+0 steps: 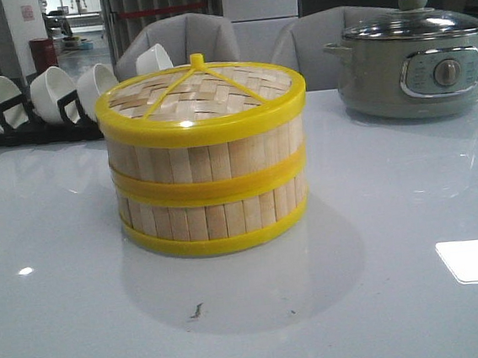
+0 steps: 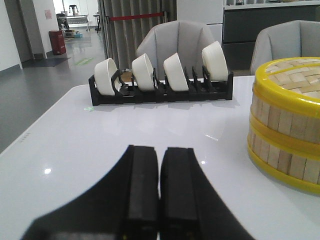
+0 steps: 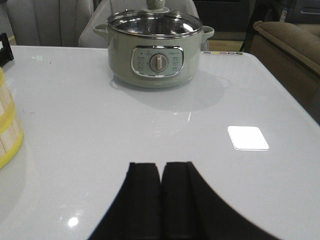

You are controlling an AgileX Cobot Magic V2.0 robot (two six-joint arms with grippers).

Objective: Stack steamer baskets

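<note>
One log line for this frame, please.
steamer baskets: stacked, lid on | left claw: shut, empty | right claw: shut, empty | both clear of stack

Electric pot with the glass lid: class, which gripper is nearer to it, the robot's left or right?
Right. The right gripper, shut, faces the pot across bare table. The left gripper, shut, is to the left of the stacked steamer baskets, facing the bowl rack.

A glossy white table (image 1: 412,213) carries a grey-green electric pot (image 1: 413,56) with a glass lid and front dial at its far right. At the far left, a black rack (image 2: 160,92) holds four white bowls (image 2: 142,72) tipped on edge. Grey upholstered chairs (image 1: 208,38) stand behind the table, and a bright square of reflected light (image 1: 477,260) lies on the near right surface.
</note>
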